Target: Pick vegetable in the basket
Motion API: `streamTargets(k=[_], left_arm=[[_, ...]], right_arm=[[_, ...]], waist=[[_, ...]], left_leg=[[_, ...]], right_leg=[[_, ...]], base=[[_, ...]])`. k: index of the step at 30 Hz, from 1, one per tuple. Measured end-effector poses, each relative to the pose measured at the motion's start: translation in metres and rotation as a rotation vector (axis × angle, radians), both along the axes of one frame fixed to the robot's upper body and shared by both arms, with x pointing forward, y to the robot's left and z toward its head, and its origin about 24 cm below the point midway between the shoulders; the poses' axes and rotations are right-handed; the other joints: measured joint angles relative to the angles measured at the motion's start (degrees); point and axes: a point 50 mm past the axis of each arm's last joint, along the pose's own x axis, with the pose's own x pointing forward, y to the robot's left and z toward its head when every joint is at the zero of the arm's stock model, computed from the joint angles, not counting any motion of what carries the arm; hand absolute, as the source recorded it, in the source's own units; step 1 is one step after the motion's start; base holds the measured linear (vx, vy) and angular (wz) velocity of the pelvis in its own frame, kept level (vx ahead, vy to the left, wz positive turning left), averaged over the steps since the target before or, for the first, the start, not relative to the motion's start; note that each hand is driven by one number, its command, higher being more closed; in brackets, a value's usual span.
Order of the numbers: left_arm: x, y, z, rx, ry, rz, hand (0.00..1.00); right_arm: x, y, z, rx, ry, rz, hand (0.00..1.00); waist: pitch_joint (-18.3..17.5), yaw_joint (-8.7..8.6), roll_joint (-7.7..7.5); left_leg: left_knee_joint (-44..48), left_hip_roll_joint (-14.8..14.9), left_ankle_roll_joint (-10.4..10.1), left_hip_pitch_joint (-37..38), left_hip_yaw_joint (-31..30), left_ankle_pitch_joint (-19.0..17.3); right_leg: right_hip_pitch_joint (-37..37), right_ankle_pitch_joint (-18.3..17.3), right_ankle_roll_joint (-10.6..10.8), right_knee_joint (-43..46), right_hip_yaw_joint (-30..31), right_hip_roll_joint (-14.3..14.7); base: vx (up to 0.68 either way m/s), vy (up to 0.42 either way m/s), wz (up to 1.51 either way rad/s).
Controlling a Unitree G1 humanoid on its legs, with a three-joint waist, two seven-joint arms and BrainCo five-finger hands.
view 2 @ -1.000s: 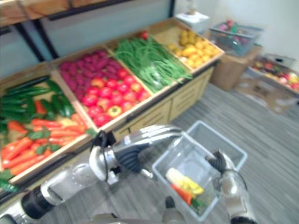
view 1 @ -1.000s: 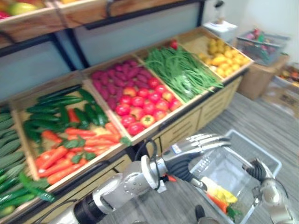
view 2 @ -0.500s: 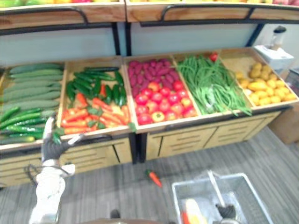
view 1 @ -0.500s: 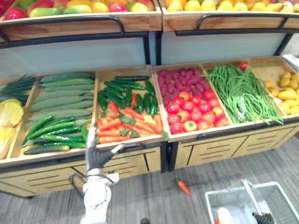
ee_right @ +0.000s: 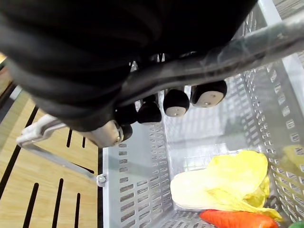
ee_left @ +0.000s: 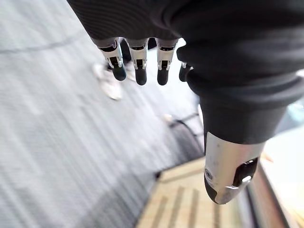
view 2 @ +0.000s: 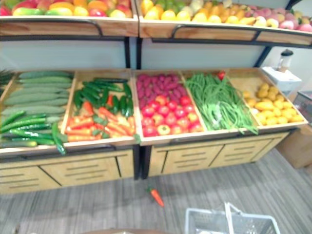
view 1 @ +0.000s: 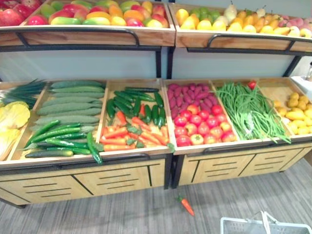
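Note:
My right hand (ee_right: 175, 101) is curled round the grey handle (ee_right: 216, 61) of the pale wire basket (ee_right: 127, 190). In the basket lie a yellow leafy vegetable (ee_right: 228, 183) and an orange carrot (ee_right: 237, 219). The basket's rim (view 1: 265, 226) shows at the lower right in the left eye view. A carrot (view 1: 186, 205) lies on the floor before the stand. Carrots and peppers (view 1: 131, 136) fill one bin, next to cucumbers (view 1: 66, 105). My left hand (ee_left: 138, 66) hangs over the floor, fingers straight, holding nothing.
The wooden stand (view 1: 122, 178) holds bins of tomatoes (view 1: 200, 127), green beans (view 1: 248, 109) and yellow fruit (view 1: 295, 108). An upper shelf (view 1: 97, 34) carries fruit. Grey striped floor (view 1: 97, 214) lies in front.
The camera has tipped up and shifted, so the stand sits lower and squarer. My left hand has dropped out of the eye views. The basket shows lower at the bottom edge.

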Motion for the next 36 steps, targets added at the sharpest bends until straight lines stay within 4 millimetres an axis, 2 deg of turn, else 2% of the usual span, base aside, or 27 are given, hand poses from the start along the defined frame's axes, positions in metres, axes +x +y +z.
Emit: streamTargets(k=[2, 6, 11, 14, 19, 21, 22, 25, 26, 28, 29, 30, 31, 32, 33, 34, 35, 36], left_arm=[[-0.018, -0.016, -0.015, -0.109, 0.048, 0.034, 0.0], [-0.027, -0.033, -0.032, -0.281, 0.067, -0.021, 0.0], [-0.017, -0.05, -0.043, -0.426, 0.091, -0.212, 0.0], [-0.004, -0.056, -0.046, -0.456, 0.122, -0.381, 0.0], [0.004, -0.06, -0.047, -0.476, 0.154, -0.518, 0.0], [0.008, -0.063, -0.048, -0.488, 0.161, -0.573, 0.0], [0.014, -0.063, -0.048, -0.481, 0.172, -0.628, 0.0], [0.025, -0.062, -0.047, -0.46, 0.19, -0.721, 0.0], [0.03, -0.062, -0.047, -0.452, 0.191, -0.751, 0.0], [0.032, -0.065, -0.047, -0.456, 0.199, -0.78, 0.0], [0.033, -0.067, -0.048, -0.456, 0.214, -0.804, 0.0], [0.035, -0.067, -0.048, -0.454, 0.215, -0.814, 0.0], [0.038, -0.07, -0.048, -0.453, 0.214, -0.835, 0.0], [0.043, -0.069, -0.047, -0.437, 0.213, -0.862, 0.0], [0.044, -0.069, -0.046, -0.43, 0.224, -0.886, 0.0], [0.048, -0.068, -0.045, -0.419, 0.228, -0.92, 0.0], [0.049, -0.068, -0.045, -0.42, 0.235, -0.946, 0.0], [0.05, -0.068, -0.045, -0.421, 0.236, -0.955, 0.0]], right_arm=[[-0.001, 0.002, -0.002, 0.007, 0.008, -0.008, 1.0], [0.005, 0.005, -0.004, 0.019, 0.013, -0.003, 1.0], [0.017, 0.01, -0.006, 0.044, 0.01, 0.088, 1.0], [0.022, 0.011, -0.006, 0.054, 0.013, 0.152, 1.0], [0.028, 0.012, -0.006, 0.058, 0.01, 0.186, 1.0], [0.033, 0.011, -0.005, 0.052, -0.001, 0.19, 1.0], [0.036, 0.01, -0.004, 0.05, -0.01, 0.188, 1.0], [0.037, 0.007, -0.002, 0.038, -0.022, 0.183, 1.0], [0.04, 0.007, -0.001, 0.029, -0.041, 0.185, 1.0], [0.051, 0.008, 0.003, 0.014, -0.088, 0.195, 1.0], [0.058, 0.011, 0.006, 0.008, -0.12, 0.205, 1.0], [0.062, 0.012, 0.007, 0.003, -0.137, 0.216, 1.0], [0.07, 0.014, 0.009, -0.001, -0.16, 0.247, 1.0], [0.081, 0.019, 0.01, 0.006, -0.177, 0.285, 1.0], [0.083, 0.02, 0.01, 0.004, -0.178, 0.297, 1.0], [0.081, 0.017, 0.011, -0.003, -0.169, 0.299, 1.0], [0.083, 0.013, 0.011, -0.01, -0.161, 0.31, 1.0], [0.086, 0.011, 0.012, -0.013, -0.156, 0.318, 1.0]], waist=[[-0.1, -0.02, -0.13], [-0.1, -0.18, -0.09], [0.0, -0.39, 0.0], [0.1, -0.57, -0.07], [0.7, -1.4, -0.09], [2.2, -1.7, -0.28], [3.6, -1.98, -1.12], [6.0, -3.01, -0.95], [7.0, -3.3, -0.42], [8.0, -3.22, 0.93], [8.2, -3.26, 1.53], [8.6, -3.25, 1.97], [9.6, -3.02, 2.77], [10.8, -3.03, 1.67], [10.9, -3.43, 0.75], [11.0, -3.26, 0.11], [11.0, -3.29, 0.31], [10.9, -3.35, 0.46]], left_leg=[[0.0, -0.1, 0.0, -0.1, -0.3, 0.0], [0.0, 0.0, -0.1, -0.5, -0.6, -0.1], [0.0, 0.1, -0.9, 0.3, 0.9, -0.7], [0.0, 0.1, -1.2, 0.9, 2.0, -1.3], [0.2, 0.1, -1.3, 3.2, 4.0, -2.3], [0.6, 0.1, -1.6, 4.9, 5.6, -3.7], [3.4, 0.3, -1.6, 4.9, 5.9, -5.5], [11.3, 1.4, -1.3, 2.4, 6.9, -10.1], [14.0, 2.5, -1.2, 1.1, 8.3, -11.8], [16.3, 5.1, -1.1, 0.4, 12.3, -13.4], [16.8, 6.8, -0.6, 0.6, 16.0, -13.5], [16.6, 7.3, 0.0, 0.9, 17.8, -13.4], [15.1, 8.7, 1.1, 2.4, 21.9, -13.2], [14.6, 8.5, 1.9, 4.0, 27.9, -13.2], [15.1, 8.0, 2.3, 4.6, 29.8, -13.6], [17.2, 8.0, 3.2, 5.8, 33.7, -15.2], [19.7, 8.8, 3.5, 6.5, 37.3, -16.7], [21.1, 9.4, 3.5, 6.5, 38.8, -17.4]], right_leg=[[0.2, 0.0, -0.1, -0.3, -0.2, 0.0], [0.0, -0.2, -0.4, -0.4, -0.1, 0.2], [-0.3, -0.3, -0.5, -0.4, 1.6, 0.3], [-0.3, -0.3, -0.5, -0.4, 2.6, 0.3], [0.5, -0.2, -0.3, -0.2, 4.8, 0.3], [0.5, -0.9, -0.4, 1.2, 6.6, 0.1], [0.3, -1.7, -0.7, 3.3, 7.1, -0.4], [-1.8, -2.3, -0.5, 7.5, 9.0, -1.1], [-4.1, -1.4, -0.1, 9.6, 10.7, -0.7], [-8.0, 2.7, -1.0, 11.6, 13.1, 1.5], [-10.5, 7.2, -2.6, 11.7, 11.8, 3.1], [-11.5, 9.3, -3.6, 11.3, 10.5, 3.7], [-10.9, 14.0, -5.4, 7.1, 6.1, 4.9], [-12.9, 7.6, -7.3, 16.0, -2.9, 2.1], [-13.6, 3.2, -8.4, 22.5, -7.9, -0.2], [-13.0, -1.3, -9.6, 32.2, -16.6, -4.2], [-12.0, -2.6, -11.1, 36.9, -22.0, -6.8], [-11.8, -2.7, -11.2, 37.8, -23.7, -7.6]], base=[[0.03, 0.002, 0.06], [0.04, -0.003, 0.03], [0.06, -0.008, -0.16], [0.07, -0.007, -0.18], [0.08, -0.003, -0.26], [0.07, 0.029, -0.37], [0.04, 0.039, -0.28], [0.01, 0.045, -0.31], [-0.02, 0.072, -0.73], [-0.05, 0.1, -1.21], [-0.06, 0.145, -1.26], [-0.07, 0.168, -1.7], [-0.12, 0.149, -1.81], [-0.13, 0.086, -1.77], [-0.11, 0.042, -1.65], [-0.08, 0.039, -1.53], [-0.06, 0.019, -1.56], [-0.03, -0.047, -1.72]])
